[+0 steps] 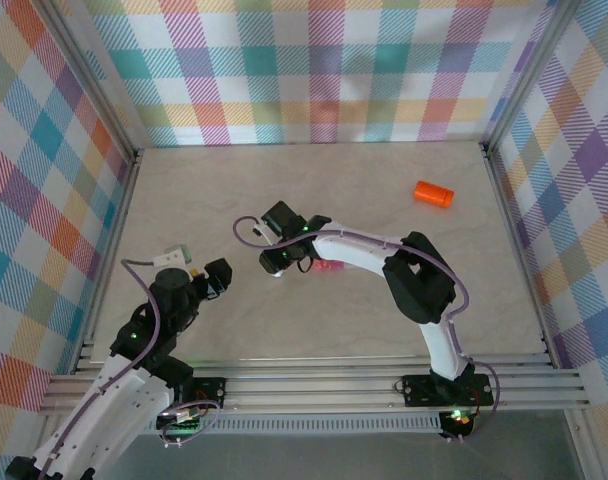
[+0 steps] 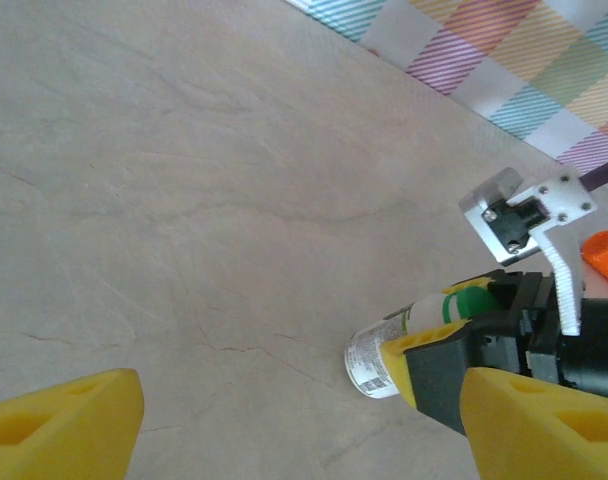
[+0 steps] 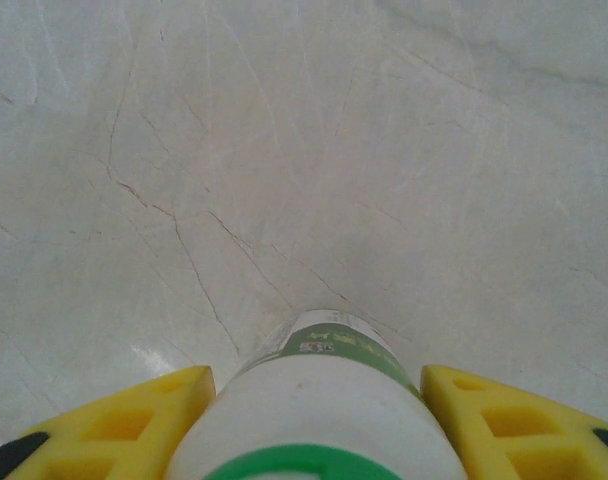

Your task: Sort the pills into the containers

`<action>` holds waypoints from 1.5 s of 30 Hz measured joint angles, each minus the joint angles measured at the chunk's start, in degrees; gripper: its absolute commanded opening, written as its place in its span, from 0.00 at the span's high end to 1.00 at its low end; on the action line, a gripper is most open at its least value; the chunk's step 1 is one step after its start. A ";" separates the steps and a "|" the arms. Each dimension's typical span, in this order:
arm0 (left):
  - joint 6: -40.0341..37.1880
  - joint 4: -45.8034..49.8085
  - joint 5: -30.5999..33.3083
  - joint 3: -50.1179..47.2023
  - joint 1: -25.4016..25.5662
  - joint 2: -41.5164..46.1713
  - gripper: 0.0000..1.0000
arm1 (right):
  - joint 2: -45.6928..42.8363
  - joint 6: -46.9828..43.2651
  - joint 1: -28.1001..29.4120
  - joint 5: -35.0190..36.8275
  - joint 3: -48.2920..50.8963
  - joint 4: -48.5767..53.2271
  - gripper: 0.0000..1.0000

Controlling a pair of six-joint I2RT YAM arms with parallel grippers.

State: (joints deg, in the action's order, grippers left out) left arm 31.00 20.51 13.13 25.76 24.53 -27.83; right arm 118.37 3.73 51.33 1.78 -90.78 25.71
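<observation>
My right gripper [image 3: 309,425] is shut on the white bottle [image 3: 324,390] with the green cap, one yellow finger on each side of it. In the left wrist view that bottle [image 2: 382,345] hangs tilted, its base low over the table. My left gripper [image 1: 216,278] is open at the left of the table with nothing between its fingers [image 2: 69,430], a short way left of the bottle. The orange vial [image 1: 433,194] lies on its side at the back right. A pink pill box [image 1: 331,268] lies partly hidden under the right arm. The pills are out of view.
Plaid walls [image 1: 314,70] close the table in at the back and both sides. A metal rail frame [image 1: 334,390] runs along the near edge. The right arm [image 1: 414,285] arches over the middle of the table.
</observation>
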 measured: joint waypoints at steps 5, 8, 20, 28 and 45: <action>-0.02 0.07 0.04 -1.49 0.00 0.07 0.17 | -2.56 -1.77 -2.05 0.74 -1.18 1.79 0.62; -0.02 -0.13 -0.02 -1.62 0.00 -0.44 0.17 | -4.52 -3.78 -6.29 1.84 -3.34 1.90 0.63; -0.28 -2.73 -0.87 -1.64 0.02 -2.45 0.17 | 3.98 -11.19 -28.94 6.78 -19.71 0.20 0.63; -0.46 -4.42 -1.68 -2.51 0.00 -4.57 0.17 | 12.37 -14.29 -31.45 6.56 -24.57 0.37 0.63; -0.48 -7.80 -3.21 -3.87 0.00 -8.11 0.17 | 20.04 -11.67 -36.79 5.27 -28.61 -1.57 0.57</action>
State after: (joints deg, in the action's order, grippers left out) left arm 30.52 12.71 9.91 21.89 24.53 -35.94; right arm 138.41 -7.94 14.55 7.05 -119.39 24.14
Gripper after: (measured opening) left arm 0.830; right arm 0.474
